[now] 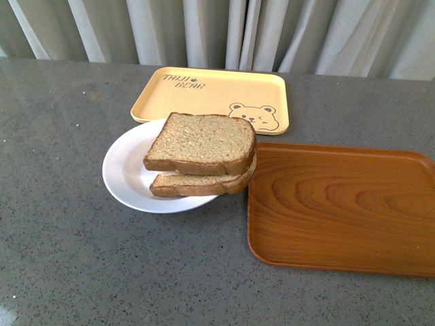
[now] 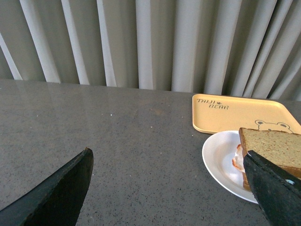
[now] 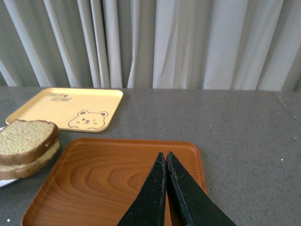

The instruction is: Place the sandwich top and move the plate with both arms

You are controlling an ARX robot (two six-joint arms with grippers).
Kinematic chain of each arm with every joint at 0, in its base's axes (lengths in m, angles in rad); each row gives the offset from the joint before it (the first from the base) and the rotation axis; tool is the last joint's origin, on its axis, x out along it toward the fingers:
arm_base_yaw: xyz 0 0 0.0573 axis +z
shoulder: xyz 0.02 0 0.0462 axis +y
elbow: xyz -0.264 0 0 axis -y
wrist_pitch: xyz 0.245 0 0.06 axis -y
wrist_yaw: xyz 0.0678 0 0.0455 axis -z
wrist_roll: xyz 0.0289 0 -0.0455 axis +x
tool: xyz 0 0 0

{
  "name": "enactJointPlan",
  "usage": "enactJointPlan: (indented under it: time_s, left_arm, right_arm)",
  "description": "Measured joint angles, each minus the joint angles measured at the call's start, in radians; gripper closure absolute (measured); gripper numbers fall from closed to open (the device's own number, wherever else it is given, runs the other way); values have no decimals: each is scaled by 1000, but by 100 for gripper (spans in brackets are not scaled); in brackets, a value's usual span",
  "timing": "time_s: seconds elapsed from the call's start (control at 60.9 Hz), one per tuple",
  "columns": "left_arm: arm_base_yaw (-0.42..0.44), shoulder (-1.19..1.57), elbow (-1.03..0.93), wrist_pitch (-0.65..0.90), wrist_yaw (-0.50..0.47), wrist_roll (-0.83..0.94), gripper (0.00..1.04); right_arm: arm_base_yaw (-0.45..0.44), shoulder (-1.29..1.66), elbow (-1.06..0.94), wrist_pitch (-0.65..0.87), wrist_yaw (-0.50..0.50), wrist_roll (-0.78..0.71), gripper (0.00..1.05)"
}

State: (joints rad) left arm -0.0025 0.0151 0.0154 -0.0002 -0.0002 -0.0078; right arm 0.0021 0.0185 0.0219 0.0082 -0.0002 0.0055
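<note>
On the grey tabletop [image 1: 68, 258] in the front view, I see the plate [image 1: 132, 173] left of centre, with the sandwich top [image 1: 200, 139] lying flat on a lower slice [image 1: 197, 185], the two stacked a little askew and overhanging the plate's right rim. The stack's right corner reaches just beside the far-left corner of the wooden tray [image 1: 340, 207], which fills the right side; I cannot tell whether they touch. Behind the plate sits the yellow tray [image 1: 211, 95] with its bear print, its front edge meeting the plate's far rim, and a pale curtain [image 1: 204, 27] hangs at the back. From the left wrist view, my left pincer [image 2: 168, 154] is spread wide with nothing between its fingers [image 2: 56, 193]. One finger is over bare tabletop and the other is in front of the plate and the sandwich's near corner, though I cannot say whether it touches them. A bit of white and red shows under the sandwich top here, too small to identify. From the right wrist view, my right pincer [image 3: 163, 154] is closed, its two tips pressed together and holding nothing. It hangs above the wooden tray, with the sandwich off to one side and the yellow tray beyond it.
</note>
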Motion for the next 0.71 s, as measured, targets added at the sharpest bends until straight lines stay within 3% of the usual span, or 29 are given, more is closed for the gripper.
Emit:
enactJointPlan:
  time_s: [0.246,0.46,0.542,0.591,0.706]
  left_arm:
    - [0,0,0,0,0,0,9]
    - [0,0,0,0,0,0,9]
    - [-25,97,57,-141,20,-128,9]
    - [-42,200,79,-132,29,-216,9]
    - [-17,681,160,227,131,-431,9]
  right_arm:
    - [0,-11,0,-6,0,-2,102]
    - [0,-12,0,-6,0,-2,66]
    - [0,-12,0,-6,0,-2,52]
    - [0,-13,0,-6,0,-2,43]
    - [0,-13,0,-6,0,-2,15]
